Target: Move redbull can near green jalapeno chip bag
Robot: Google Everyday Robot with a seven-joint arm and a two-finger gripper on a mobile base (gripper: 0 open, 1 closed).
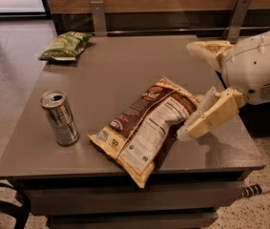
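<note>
Can [59, 117] untouched, nothing done.
My gripper [184, 91] gapes wide at right; can stands lower left, green bag [67, 46] upper left.

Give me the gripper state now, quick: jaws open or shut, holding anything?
Gripper: jaws open, holding nothing; over the right side of the table, beside the brown bag, well away from the redbull can.
</note>
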